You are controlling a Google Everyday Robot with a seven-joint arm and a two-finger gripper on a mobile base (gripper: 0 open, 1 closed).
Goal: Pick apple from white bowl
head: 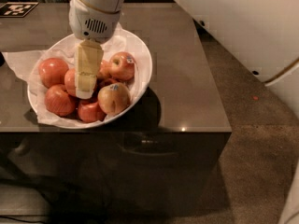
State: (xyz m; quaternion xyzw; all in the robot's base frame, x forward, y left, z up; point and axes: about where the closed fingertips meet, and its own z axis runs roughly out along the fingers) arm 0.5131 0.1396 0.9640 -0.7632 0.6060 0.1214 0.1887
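Tabletop dominates the scene: a dark grey-brown table (187,69) with a smooth, faintly glossy top that catches a small glint of light at its front edge. Its front face below is dark and in shadow. At the far left corner of the top lies a black-and-white marker (17,8). To the right the floor (261,162) is a dull speckled brown, with one red speck (255,97) on it. The robot's white arm (243,27) crosses the upper right.

The white bowl (145,64) sits on the left part of the table, casting a shadow to its right. Crumpled paper (18,59) lines it and spills over its left rim. Several apples are piled inside.

The gripper (85,93) points down above the middle of the bowl from a pale vented wrist housing (93,24). Its tip is tan. Whether the gripper is wide or narrow I cannot tell.

The apple (70,80), red-orange, lies in the bowl's middle, partly hidden behind the gripper; whether the two are touching I cannot tell. A pale yellowish apple (113,98) lies just to the right of the tip, and a smaller stickered apple (122,65) lies behind it near the right rim.
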